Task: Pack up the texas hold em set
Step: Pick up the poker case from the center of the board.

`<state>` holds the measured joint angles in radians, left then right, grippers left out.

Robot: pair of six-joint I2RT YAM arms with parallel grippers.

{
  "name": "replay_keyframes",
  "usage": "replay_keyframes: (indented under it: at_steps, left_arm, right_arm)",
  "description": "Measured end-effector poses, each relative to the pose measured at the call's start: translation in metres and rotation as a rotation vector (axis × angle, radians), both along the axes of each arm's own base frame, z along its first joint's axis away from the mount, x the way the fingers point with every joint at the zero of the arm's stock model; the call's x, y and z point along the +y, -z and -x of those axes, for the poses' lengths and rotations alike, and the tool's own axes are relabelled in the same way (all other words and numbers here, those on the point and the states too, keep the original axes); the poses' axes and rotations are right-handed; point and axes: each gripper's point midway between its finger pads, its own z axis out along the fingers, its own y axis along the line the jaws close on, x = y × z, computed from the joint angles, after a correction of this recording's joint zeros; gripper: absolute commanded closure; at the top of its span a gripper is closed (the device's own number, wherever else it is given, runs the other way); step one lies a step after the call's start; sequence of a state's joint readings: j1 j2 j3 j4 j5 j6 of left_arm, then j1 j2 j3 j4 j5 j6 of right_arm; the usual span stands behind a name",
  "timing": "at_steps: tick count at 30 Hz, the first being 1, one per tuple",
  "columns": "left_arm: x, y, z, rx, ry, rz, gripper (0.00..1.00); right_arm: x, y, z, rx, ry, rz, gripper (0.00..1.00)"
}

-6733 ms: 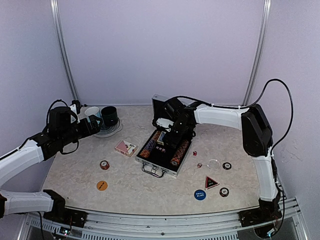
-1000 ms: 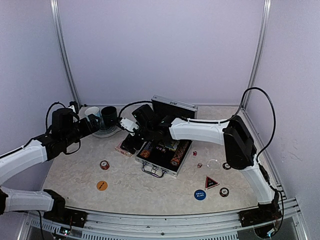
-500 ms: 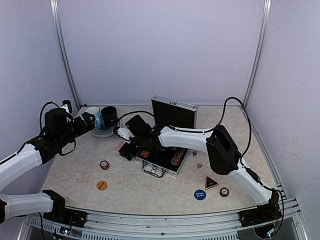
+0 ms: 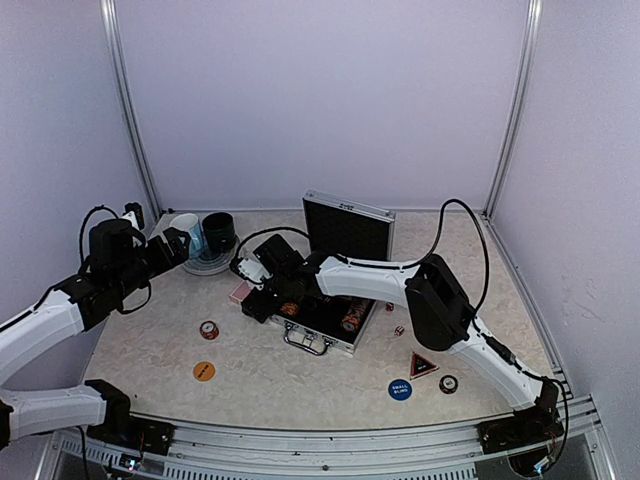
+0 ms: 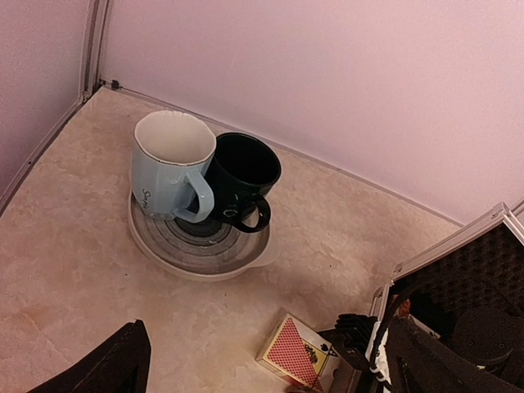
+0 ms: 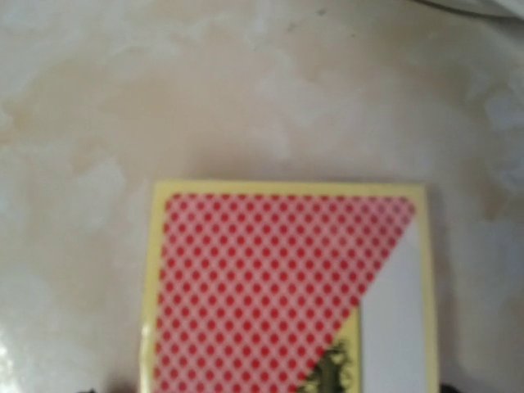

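Left pincer (image 4: 178, 246) wide open, empty, raised near the mugs (image 5: 168, 172). Right pincer (image 4: 260, 295) sits low over the red-backed card deck (image 6: 278, 286); its jaws are wide open; can't tell if they're moving. Deck lies flat on the bench (image 4: 300, 375), just left of the open case (image 4: 348, 228), outside it.

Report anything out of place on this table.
Nothing spilled or damaged. The red card deck lies loose on the table left of the open case, and the triangle marker, dice and round buttons are scattered outside it.
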<state>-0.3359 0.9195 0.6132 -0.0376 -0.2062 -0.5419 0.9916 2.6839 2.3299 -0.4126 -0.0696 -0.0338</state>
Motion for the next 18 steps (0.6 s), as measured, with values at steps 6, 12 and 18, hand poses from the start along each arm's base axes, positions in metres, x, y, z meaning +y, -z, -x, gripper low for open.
replay_keyframes:
  at_steps: [6,12,18]
  left_arm:
    - [0.0004,0.0016,0.0011,0.002,0.000,-0.001,0.01]
    - [0.0005,0.0014,0.0013,0.001,0.000,0.000,0.01]
    - [0.0007,0.0000,0.0018,-0.003,0.000,0.001,0.01]
  right_arm:
    - [-0.0017,-0.0009,-0.0032,0.008,0.007,-0.006,0.38]
    - [-0.0024,-0.0011,-0.0052,0.008,0.007,-0.010,0.56]
    - [-0.0044,-0.0065,0.0008,0.007,-0.018,-0.023,0.68]
